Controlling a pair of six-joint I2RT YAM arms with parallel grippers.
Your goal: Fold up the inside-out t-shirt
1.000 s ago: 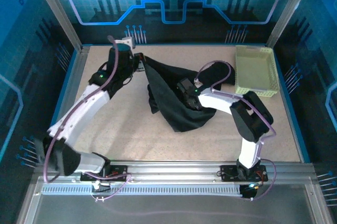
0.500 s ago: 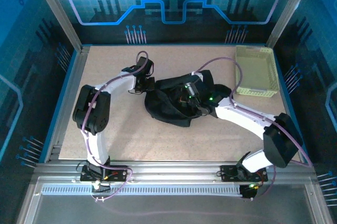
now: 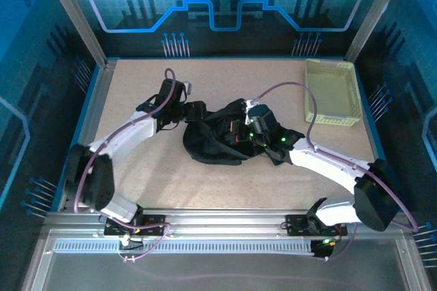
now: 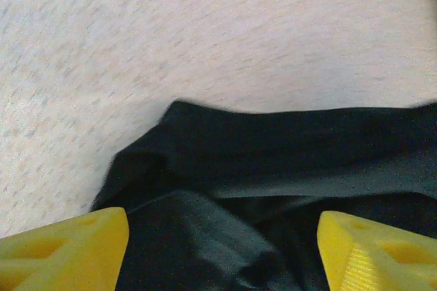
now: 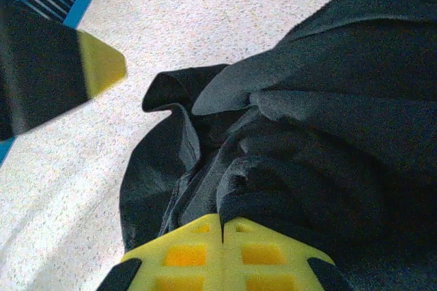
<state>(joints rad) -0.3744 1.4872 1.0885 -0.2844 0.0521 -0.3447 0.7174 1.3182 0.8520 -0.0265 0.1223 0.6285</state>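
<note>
The inside-out t-shirt [image 3: 208, 144] is a crumpled black heap in the middle of the table. My left gripper [image 3: 199, 114] stands at the heap's upper left edge. In the left wrist view it [image 4: 222, 226] is open, its yellow fingertips wide apart over the black folds [image 4: 273, 147], holding nothing. My right gripper [image 3: 240, 131] holds the heap's right part up, well above the table. In the right wrist view it [image 5: 222, 219] is shut, with a ridge of the fabric [image 5: 328, 120] running into the seam between its fingers. One left finger [image 5: 100, 65] shows at the top left there.
A pale yellow-green basket [image 3: 331, 93] stands at the back right corner, apart from the shirt. Bare speckled tabletop [image 3: 157, 182] lies left and in front of the heap. Metal frame posts and blue walls border the table.
My left gripper has opened and let go of the shirt. The shirt, stretched between both grippers a second ago, has collapsed into a compact heap. Both arms have reached toward the middle.
</note>
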